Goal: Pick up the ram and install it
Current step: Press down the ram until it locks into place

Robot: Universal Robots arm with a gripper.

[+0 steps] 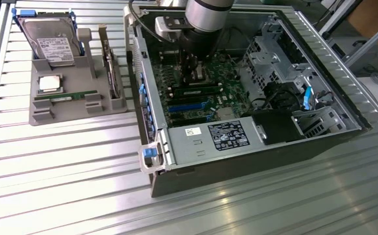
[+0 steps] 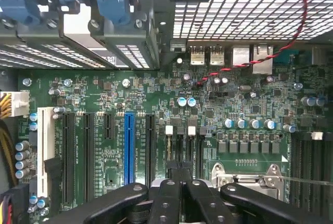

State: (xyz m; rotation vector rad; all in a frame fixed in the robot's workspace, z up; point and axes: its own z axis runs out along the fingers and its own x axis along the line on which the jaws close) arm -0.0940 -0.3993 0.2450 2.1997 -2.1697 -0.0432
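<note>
The gripper [image 1: 196,73] is positioned inside the open computer case [image 1: 319,142], directly above the motherboard [image 2: 156,104], with its fingers [image 2: 166,193] closed together and nothing visible between them. The ram [image 1: 65,96] is right by the gripper, inside the case, in a slot of the motherboard; another stick lies in the grey holder tray [image 1: 45,115] toward the exterior view's left, just beside the processor chip [image 1: 50,83] and near the hard drive [image 1: 52,41].

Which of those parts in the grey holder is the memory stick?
Start at the open computer case and look to the exterior view's left, to the grey holder on the slatted table. The other ram stick lies flat along its near edge, below the square silver processor. It alone is a long, thin green strip.
</note>
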